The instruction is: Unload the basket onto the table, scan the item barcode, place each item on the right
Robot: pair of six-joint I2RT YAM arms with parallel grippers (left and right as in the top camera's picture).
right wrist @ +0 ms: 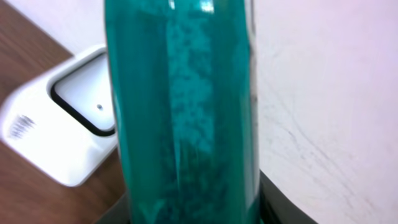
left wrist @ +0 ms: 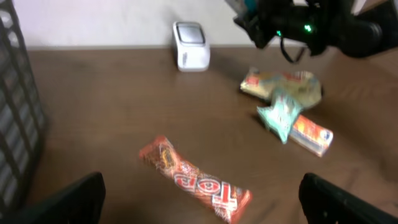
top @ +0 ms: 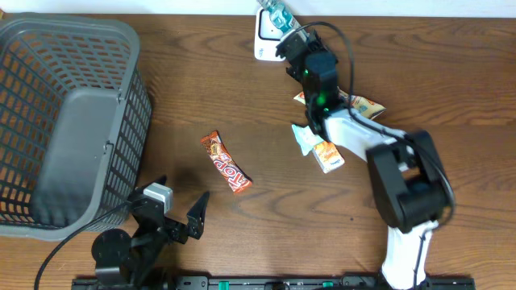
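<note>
Item: teal item (top: 278,14) at the top centre of the overhead frame, held up over the scanner; in the right wrist view it stands upright and fills the middle of the frame (looks glossy and see-through)
Reader: white scanner (top: 262,44) with a dark-rimmed window, at the far table edge, just lower left of the teal item
Right arm: right gripper (top: 294,44) clenched on the teal item's lower end
Left arm: left gripper (top: 175,213) at the bottom left, jaws spread wide, gripping nothing
Middle of frame: orange candy bar (top: 226,163) lying flat on the diagonal, clear of both arms
Right of centre: snack packets (top: 326,151) in a loose pile beside the right arm
Upper left: grey basket (top: 137,113) on the wooden table (top: 201,80)
</note>
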